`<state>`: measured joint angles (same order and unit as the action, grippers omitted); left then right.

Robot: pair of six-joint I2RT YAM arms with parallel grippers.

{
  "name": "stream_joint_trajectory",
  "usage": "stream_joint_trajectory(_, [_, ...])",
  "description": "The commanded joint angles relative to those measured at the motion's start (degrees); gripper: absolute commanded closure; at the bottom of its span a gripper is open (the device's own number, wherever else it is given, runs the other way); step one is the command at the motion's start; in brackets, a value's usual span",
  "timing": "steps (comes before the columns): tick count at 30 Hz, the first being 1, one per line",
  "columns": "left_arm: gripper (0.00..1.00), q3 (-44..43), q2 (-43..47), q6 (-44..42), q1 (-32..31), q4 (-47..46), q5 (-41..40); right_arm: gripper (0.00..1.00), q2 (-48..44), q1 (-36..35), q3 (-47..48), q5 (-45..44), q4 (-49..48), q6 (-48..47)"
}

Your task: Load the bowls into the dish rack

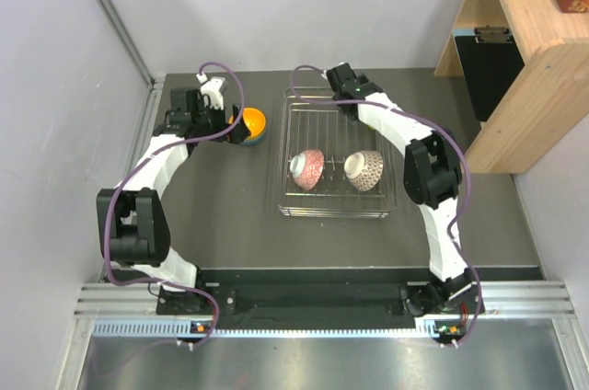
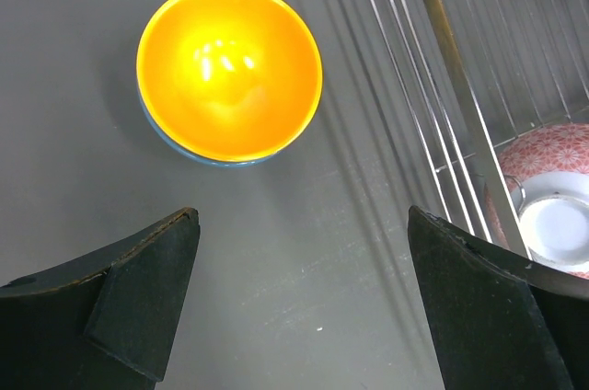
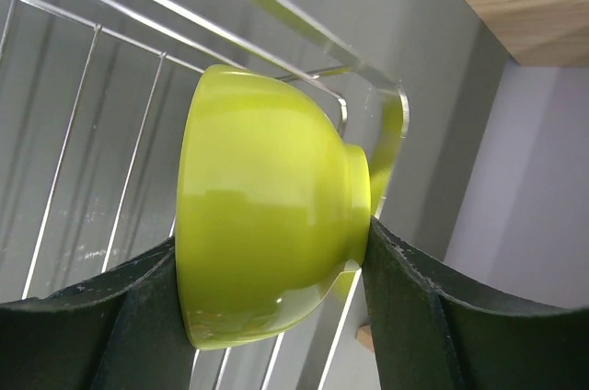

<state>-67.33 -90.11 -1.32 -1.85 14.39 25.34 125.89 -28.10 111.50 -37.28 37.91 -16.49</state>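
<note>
The wire dish rack [image 1: 337,214] stands mid-table. Two white patterned bowls lie on their sides in it, a pinkish-red one [image 1: 307,169] and a brownish-grey one [image 1: 364,170]. My right gripper [image 3: 271,238] is over the rack's far end [image 3: 276,13]. It is shut on a lime-yellow bowl [image 3: 267,188], one finger at the rim and one at the foot, bowl on its side. In the top view that bowl is hidden under the gripper [image 1: 333,96]. Left of the rack a bowl, orange inside and blue outside, sits on the table. My left gripper [image 2: 304,289] hangs open just short of it.
A wooden shelf unit [image 1: 525,50] with a book stands at the back right, and a black board [image 1: 488,68] leans beside it. Grey walls close the table at the left and the back.
</note>
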Motion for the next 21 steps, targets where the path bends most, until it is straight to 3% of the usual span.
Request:
stream_joint_trajectory(1, [0.01, 0.18, 3.09, 0.79, 0.35, -3.58, 1.73, 1.00, 1.20, -1.26, 3.54, -4.65, -2.84, -2.32])
stream_joint_trajectory(4, [0.01, 0.18, 3.18, 0.79, 0.35, -3.58, 2.08, 0.95, 2.34, -1.78, 3.89, -4.65, -2.76, -2.84])
stream_joint_trajectory(9, [0.01, 0.18, 3.09, 0.88, 0.44, -3.41, 2.52, 0.69, 3.75, -3.10, 4.42, -4.30, -2.58, -2.93])
stream_joint_trajectory(10, [0.01, 0.18, 3.18, 0.88, 0.44, -3.41, 2.52, 0.55, 4.01, -3.28, 4.60, -3.77, -2.23, -2.85])
stream_joint_trajectory(12, [0.01, 0.18, 3.27, 0.97, 0.44, -3.41, 2.61, 0.40, 4.37, -3.81, 5.04, -2.37, -1.27, -3.02])
stream_joint_trajectory(13, [0.01, 0.09, 3.27, 0.88, 0.44, -3.41, 2.61, 0.26, 4.72, -3.89, 5.21, -1.58, -0.91, -3.46])
stream_joint_trajectory(15, [0.01, 0.18, 3.18, 0.88, 0.44, -3.41, 2.61, 0.15, 5.07, -4.33, 5.48, -0.87, -0.39, -3.55])
stream_joint_trajectory(16, [0.01, 0.18, 3.18, 0.88, 0.44, -3.41, 2.61, 0.03, 5.16, -4.42, 5.74, -0.35, -0.21, -3.37])
stream_joint_trajectory(21, [0.01, 0.18, 3.27, 0.88, 0.44, -3.32, 2.78, 0.00, 4.98, -4.69, 6.18, 2.73, 0.67, -3.37])
